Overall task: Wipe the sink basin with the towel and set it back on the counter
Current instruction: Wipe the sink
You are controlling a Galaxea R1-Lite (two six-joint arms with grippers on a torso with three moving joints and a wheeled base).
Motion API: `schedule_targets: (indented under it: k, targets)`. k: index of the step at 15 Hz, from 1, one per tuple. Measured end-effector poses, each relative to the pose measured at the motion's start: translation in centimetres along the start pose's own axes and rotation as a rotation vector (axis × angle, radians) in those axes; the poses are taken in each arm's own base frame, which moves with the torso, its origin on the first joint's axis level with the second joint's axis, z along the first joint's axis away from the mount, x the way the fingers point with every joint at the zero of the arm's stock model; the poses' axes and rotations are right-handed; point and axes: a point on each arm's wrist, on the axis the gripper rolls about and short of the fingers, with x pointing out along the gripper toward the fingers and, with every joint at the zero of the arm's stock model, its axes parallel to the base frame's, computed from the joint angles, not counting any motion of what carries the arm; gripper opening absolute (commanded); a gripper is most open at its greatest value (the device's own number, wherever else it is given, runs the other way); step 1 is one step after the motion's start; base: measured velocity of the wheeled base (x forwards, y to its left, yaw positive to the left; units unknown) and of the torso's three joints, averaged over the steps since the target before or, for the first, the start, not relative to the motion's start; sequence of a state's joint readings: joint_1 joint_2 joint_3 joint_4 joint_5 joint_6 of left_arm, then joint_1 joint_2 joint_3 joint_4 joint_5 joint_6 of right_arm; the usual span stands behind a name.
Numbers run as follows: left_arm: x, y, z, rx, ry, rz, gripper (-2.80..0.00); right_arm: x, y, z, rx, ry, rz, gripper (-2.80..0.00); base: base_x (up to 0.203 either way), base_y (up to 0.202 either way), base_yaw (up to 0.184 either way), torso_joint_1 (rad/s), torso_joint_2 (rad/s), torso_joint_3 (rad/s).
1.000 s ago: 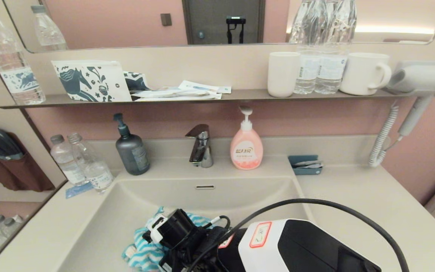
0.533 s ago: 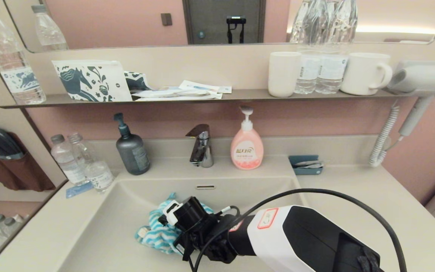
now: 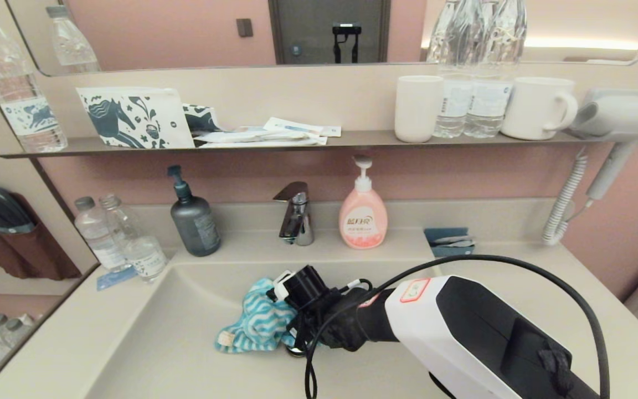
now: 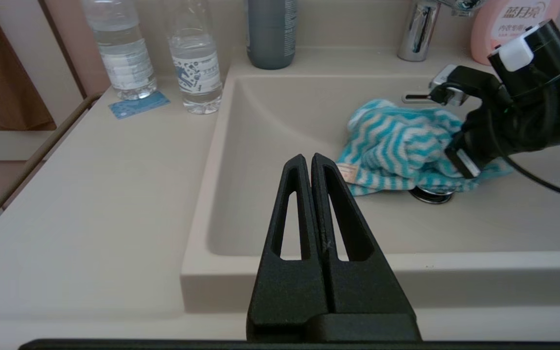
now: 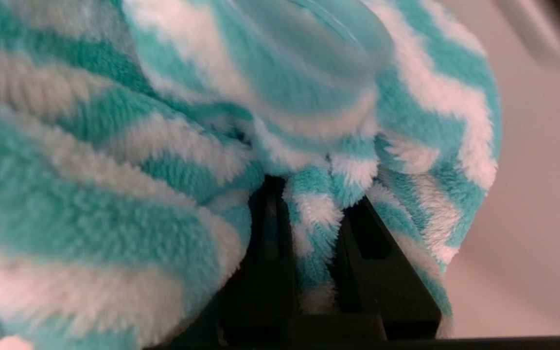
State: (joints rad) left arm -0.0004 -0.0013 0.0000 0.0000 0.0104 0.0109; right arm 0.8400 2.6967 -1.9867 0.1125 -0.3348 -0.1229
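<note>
**Operator:** Report gripper status, nearest unit first, referenced to the sink basin [image 3: 186, 332].

**Technician:** Left gripper [image 4: 311, 167]: parked at the basin's near front rim, fingers pressed together, holding nothing. Right gripper [image 5: 316, 214]: inside the basin, fingers clamped on a fold of the towel [image 3: 261, 324]; the right wrist view shows fabric pinched between them.

**Operator:** Towel location?

**Technician:** Bunched on the basin floor, centre, touching the surface. It partly covers the drain plug [image 4: 430, 194], whose chrome edge shows just under the cloth. A small tag sits on the towel's near edge.

**Operator:** Items beyond the basin?

**Technician:** Behind its back rim: faucet [image 3: 296, 216] at centre, pink soap bottle [image 3: 362, 213] on one side, dark pump bottle [image 3: 193, 219] on the other. Two water bottles [image 3: 122, 241] stand at the basin's far left corner.

**Operator:** Task progress?

**Technician:** Judged as mid-wipe. The towel is in contact with the basin floor under grip. Remaining: finish the wiping strokes, lift the towel out, and release it on the counter [image 3: 518, 288] beside the basin. That return step is not yet done.
</note>
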Motion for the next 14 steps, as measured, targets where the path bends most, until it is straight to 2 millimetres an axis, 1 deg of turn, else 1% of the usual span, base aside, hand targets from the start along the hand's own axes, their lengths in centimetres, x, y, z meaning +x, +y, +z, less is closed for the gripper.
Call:
schedule_targets:
  k: [4, 6, 11, 14]
  targets:
    - [0.0, 0.0, 0.0, 0.000, 0.000, 0.000, -2.80, -1.0, -0.6, -0.7, -0.037, 0.114, -0.034, -2.80, 0.000, 0.000, 0.000, 0.000, 0.00, 0.000]
    - [0.0, 0.0, 0.0, 0.000, 0.000, 0.000, -2.80, -1.9, -1.0, -1.0, -0.063, 0.186, -0.026, -2.80, 0.000, 0.000, 0.000, 0.000, 0.00, 0.000]
    - [0.0, 0.0, 0.0, 0.001, 0.000, 0.000, -2.80, -5.8, -1.5, -1.7, -0.158, 0.400, 0.012, -2.80, 0.000, 0.000, 0.000, 0.000, 0.00, 0.000]
    - [0.0, 0.0, 0.0, 0.000, 0.000, 0.000, -2.80, -8.0, -0.7, -2.0, -0.212, 0.460, 0.039, -2.80, 0.000, 0.000, 0.000, 0.000, 0.00, 0.000]
